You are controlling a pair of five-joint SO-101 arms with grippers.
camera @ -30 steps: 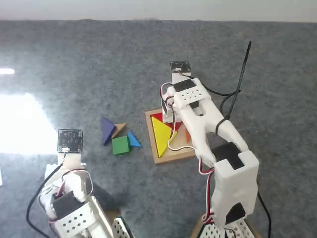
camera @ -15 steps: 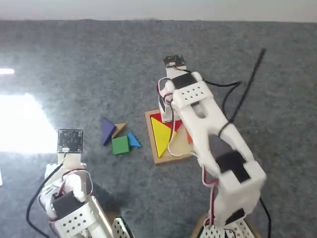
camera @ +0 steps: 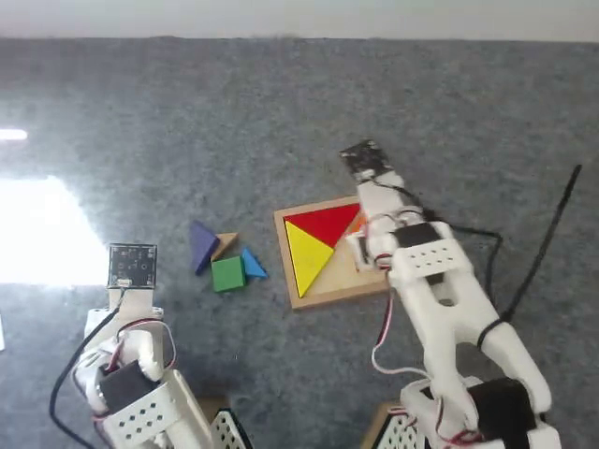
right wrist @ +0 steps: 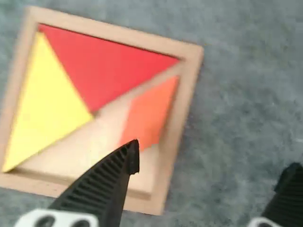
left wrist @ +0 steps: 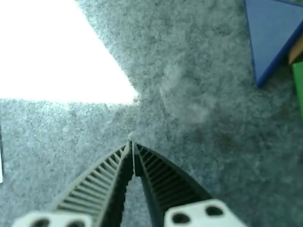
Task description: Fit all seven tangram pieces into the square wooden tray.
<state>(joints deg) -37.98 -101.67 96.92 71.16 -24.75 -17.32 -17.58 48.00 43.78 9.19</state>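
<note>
Tangram pieces (camera: 309,257): three in the tray (right wrist: 118,34), four on the table (camera: 140,112); left gripper (left wrist: 132,146) clenched empty, right gripper (right wrist: 210,158) released.

The desk (camera: 140,103) is covered in grey, felt-like cloth, rough and matt. The tray (right wrist: 191,80) is pale bare wood. Its red piece (right wrist: 109,71), yellow piece (right wrist: 47,109) and orange piece (right wrist: 149,113) look smooth and matt. The left arm's fingers (left wrist: 161,179) are dark ribbed plastic.

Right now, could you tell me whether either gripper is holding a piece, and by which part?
Nothing is held. The left gripper is shut on nothing above the grey mat; the right gripper is open over the wooden tray, empty.
</note>
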